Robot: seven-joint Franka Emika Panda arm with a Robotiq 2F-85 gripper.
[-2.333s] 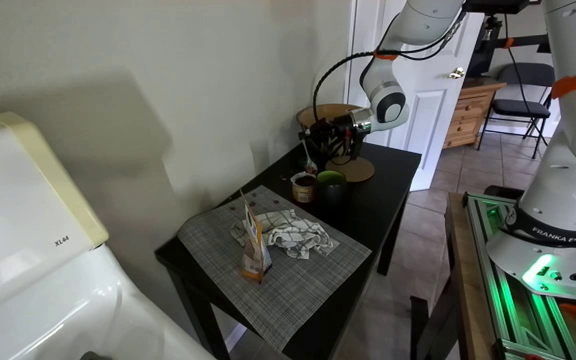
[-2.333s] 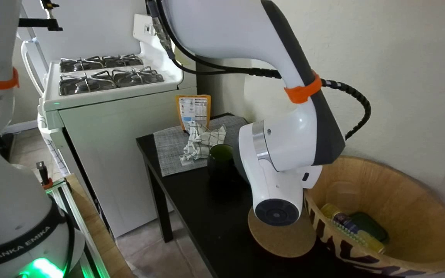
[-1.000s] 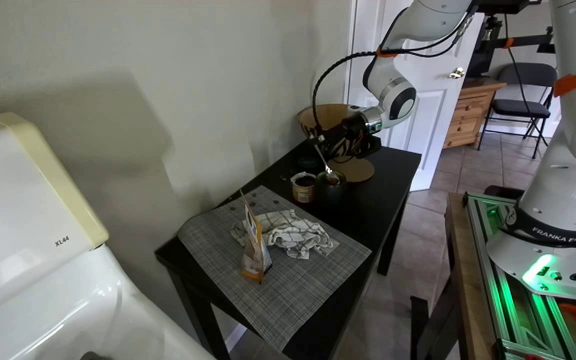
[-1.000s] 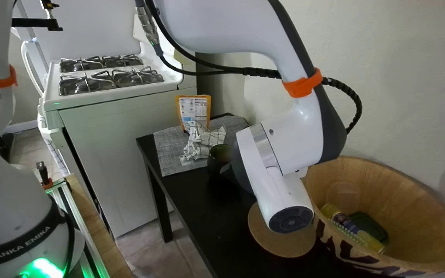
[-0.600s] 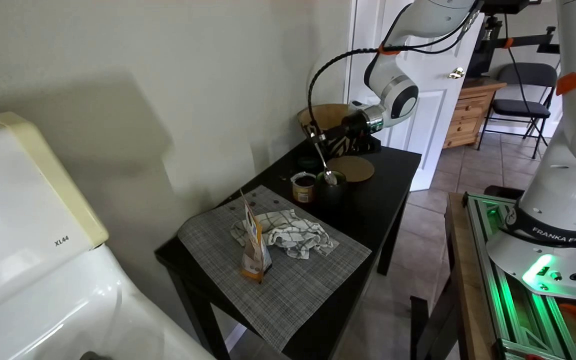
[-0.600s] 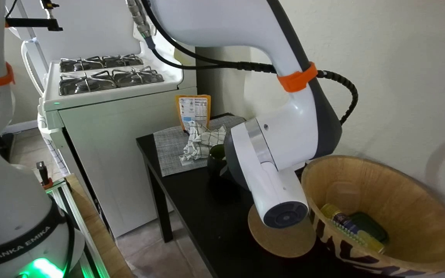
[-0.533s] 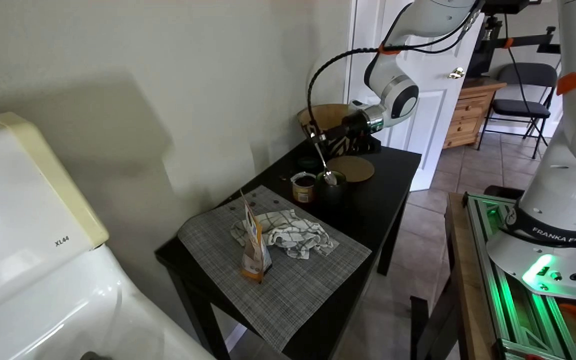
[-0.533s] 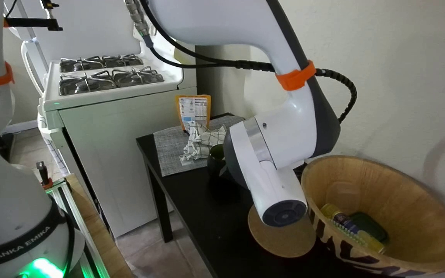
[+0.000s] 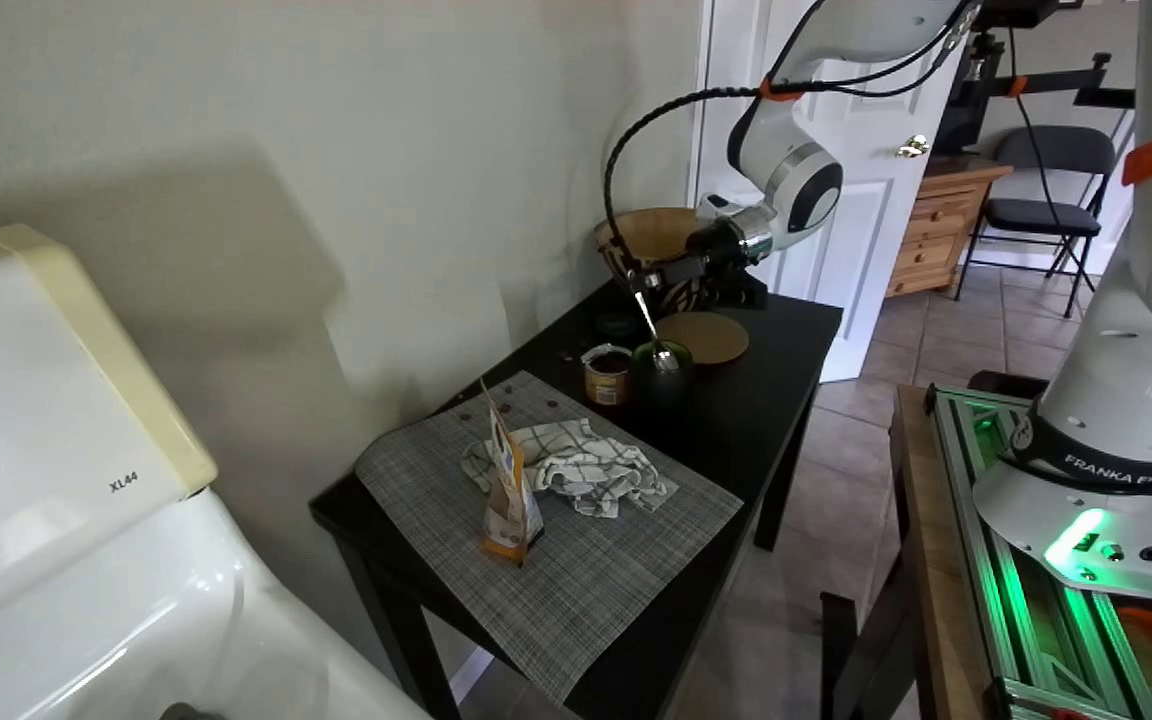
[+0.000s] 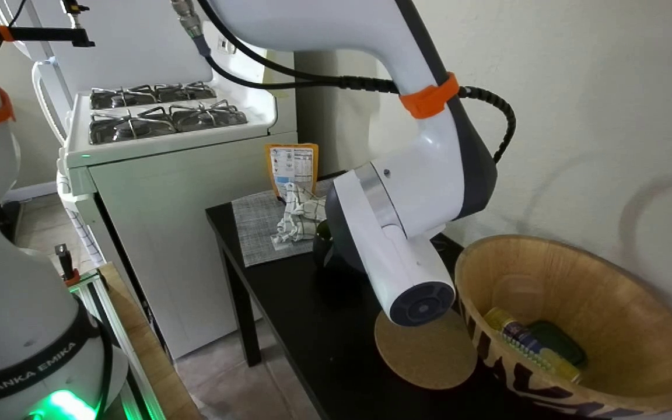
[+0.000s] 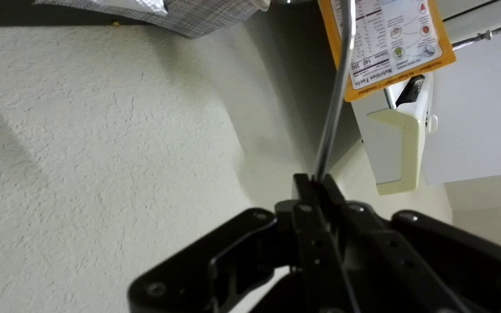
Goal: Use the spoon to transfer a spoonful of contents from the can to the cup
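Note:
My gripper (image 9: 638, 284) is shut on the spoon (image 9: 648, 320), holding it by the handle end with the bowl hanging down. In the wrist view the black fingertips (image 11: 315, 178) pinch the thin metal handle (image 11: 336, 98); the spoon's bowl is outside that view. In an exterior view the silver bowl lies at the mouth of the dark olive cup (image 9: 662, 390), tilted, with no brown contents visible on it. The cup also shows partly behind the arm (image 10: 322, 252). The opened can (image 9: 606, 384), with dark contents and a yellow-brown label, stands beside the cup.
A wide tan vessel (image 10: 592, 262) and a round cork mat (image 9: 704, 338) are beyond the cup. A flat dark green dish (image 9: 618, 325) lies behind the can. A checked cloth (image 9: 586, 465) and an orange pouch (image 9: 508, 490) are on the grey placemat (image 9: 576, 590). The wall borders the table.
My gripper has carried the spoon from behind the can to the cup's mouth and turned it partway. Brown contents seen on the bowl earlier no longer show. The cup and can have not moved.

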